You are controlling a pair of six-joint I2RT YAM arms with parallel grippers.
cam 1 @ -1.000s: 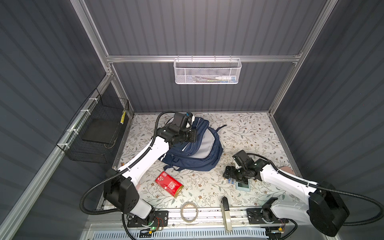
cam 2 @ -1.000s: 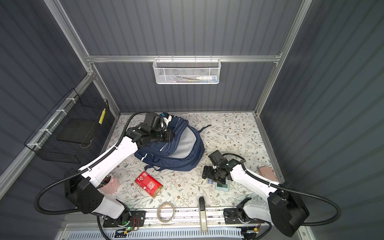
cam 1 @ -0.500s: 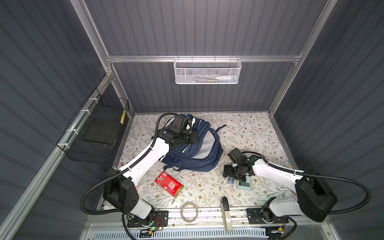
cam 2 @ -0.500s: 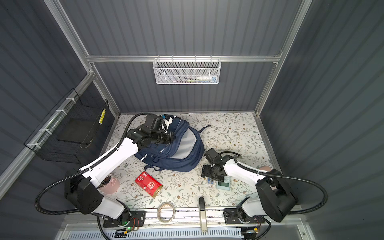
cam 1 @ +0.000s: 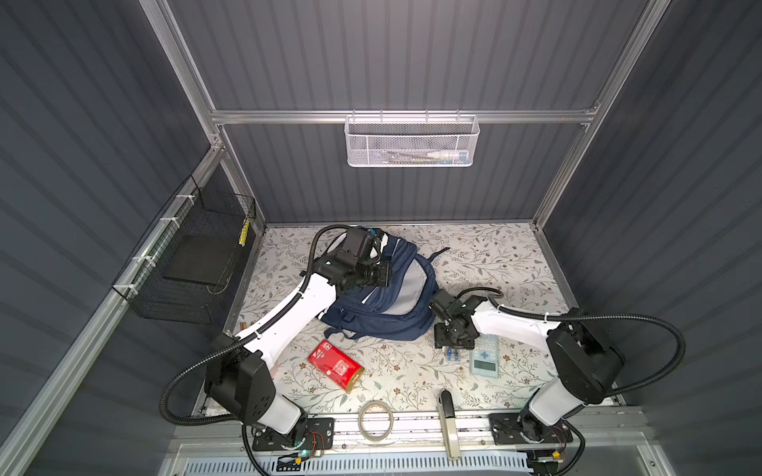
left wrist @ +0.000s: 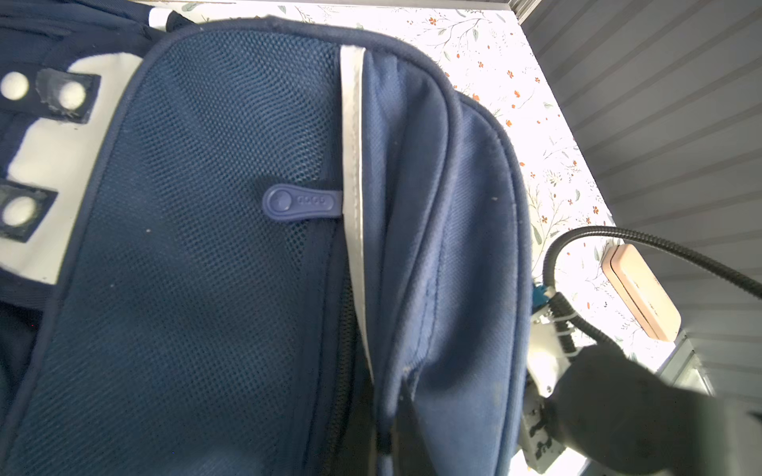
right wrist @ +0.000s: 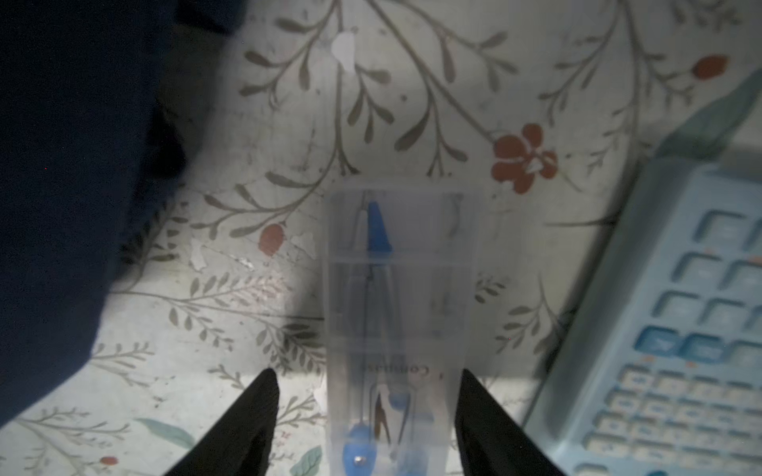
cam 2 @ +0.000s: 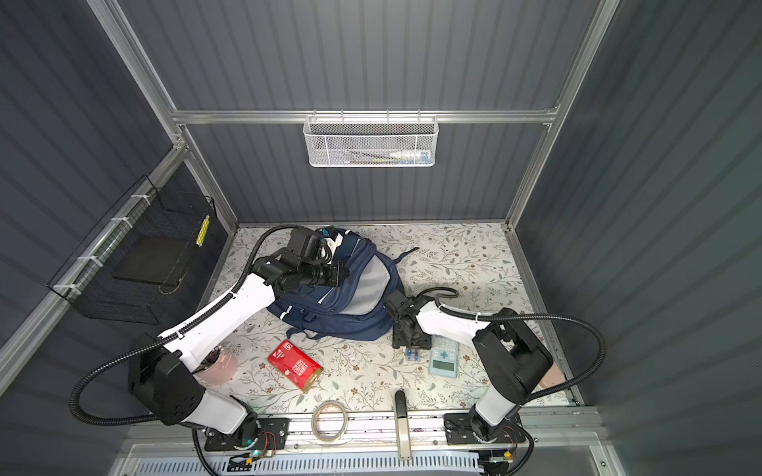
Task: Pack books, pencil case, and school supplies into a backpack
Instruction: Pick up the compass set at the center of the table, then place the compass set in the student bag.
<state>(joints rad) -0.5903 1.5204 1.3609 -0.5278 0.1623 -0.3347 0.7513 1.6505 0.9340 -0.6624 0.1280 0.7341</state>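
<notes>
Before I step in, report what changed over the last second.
The right claw edged toward the backpack and narrowed astride the clear packet, not yet shut. The left claw stayed clamped on the backpack. The calculator, packet and red pack did not move.

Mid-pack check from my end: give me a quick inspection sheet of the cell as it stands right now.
Surface: floral tabletop, nothing spilled.
Job's things: navy backpack lies toward the back left; clear packet beside the calculator; red pack near the front; books and pencil case not seen.
Clutter: tape roll and beige-handled tool at the front rail; cup of pencils; pink case at the right edge.
Grippers: left gripper shut, pinching backpack fabric; right gripper open, fingers straddling the clear packet.
Cables: black hoses loop off both arms; no snag seen.
Surroundings: white mesh basket on the back wall, black wire basket on the left wall.
</notes>
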